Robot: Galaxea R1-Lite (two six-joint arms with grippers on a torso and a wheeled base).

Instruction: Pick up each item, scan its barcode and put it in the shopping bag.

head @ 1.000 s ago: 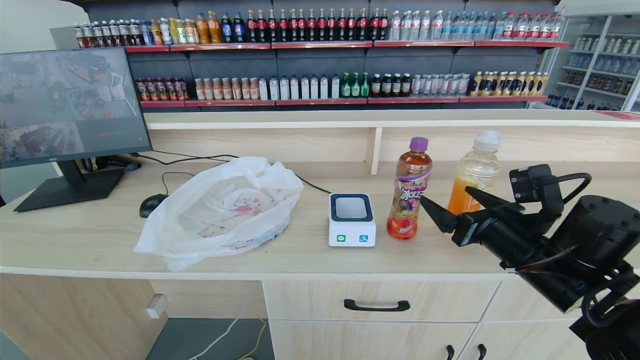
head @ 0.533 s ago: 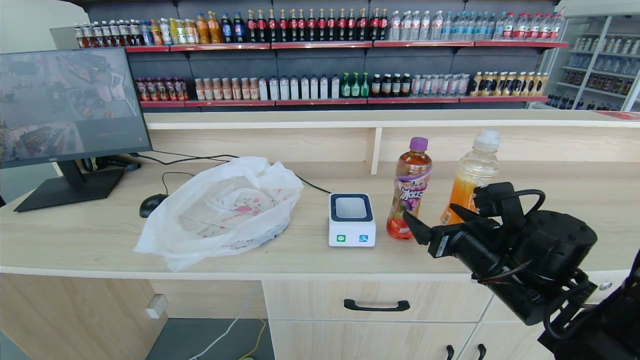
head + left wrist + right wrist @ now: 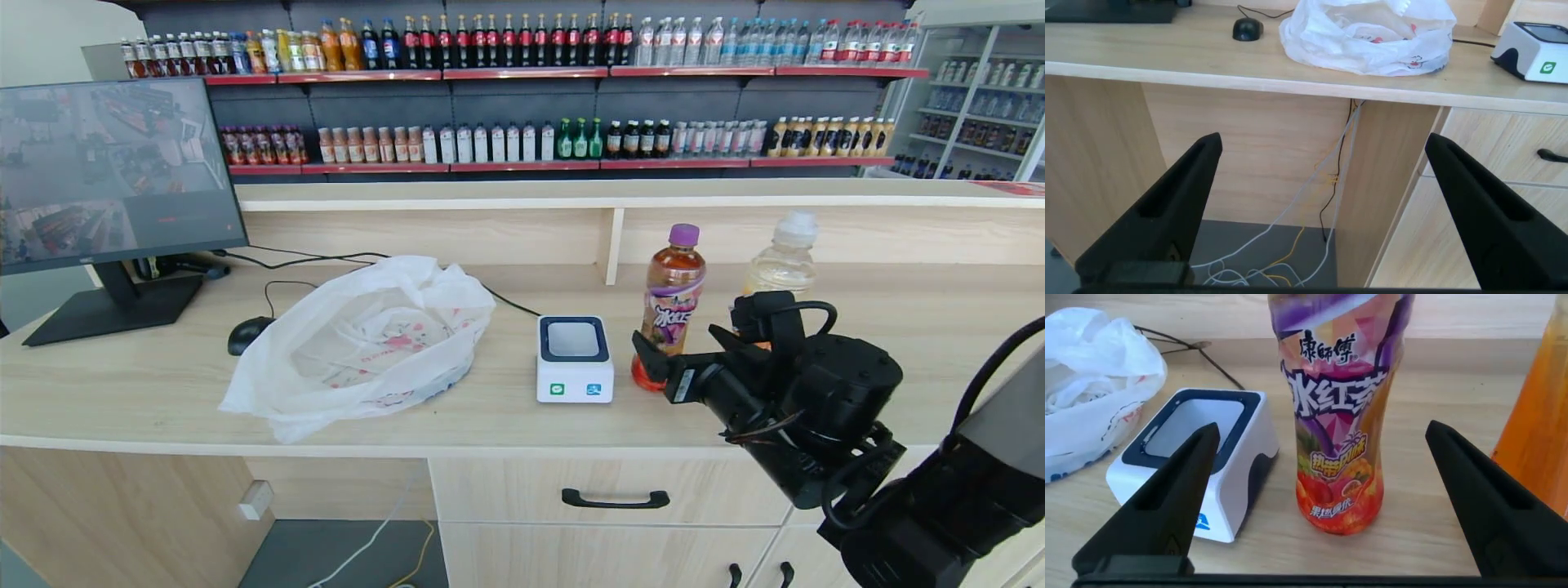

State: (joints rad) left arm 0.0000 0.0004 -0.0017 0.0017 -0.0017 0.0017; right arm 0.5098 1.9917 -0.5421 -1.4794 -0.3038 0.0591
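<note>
The purple-capped bottle (image 3: 671, 302) is seen standing upright on the worktop (image 3: 122, 384), just beside the scanner (image 3: 574, 359) on the robot's right. In the right wrist view the bottle (image 3: 1343, 416) is shown close up between the two fingers of the right gripper (image 3: 1320, 429), which are spread wide apart and touch nothing. The scanner (image 3: 1196, 457) is seen at one side of it and the orange juice bottle (image 3: 1535, 433) at the other. In the head view the right gripper (image 3: 673, 335) is held low, in front of the purple-capped bottle and right of the scanner. The juice bottle (image 3: 782, 257) is partly hidden behind the arm, farther right of the scanner.

The shopping bag (image 3: 367, 343) lies crumpled on the scanner's left, close to it but apart. A mouse (image 3: 247, 333) and a monitor (image 3: 106, 171) are found farther left again.

The left wrist view shows the left gripper (image 3: 1323, 139) below worktop level, facing the cabinet front, its fingers wide apart and empty. From there the bag (image 3: 1368, 37) and the mouse (image 3: 1247, 29) are seen on the worktop above, and loose cables (image 3: 1323, 204) hang down beneath the bag, left of the scanner.
</note>
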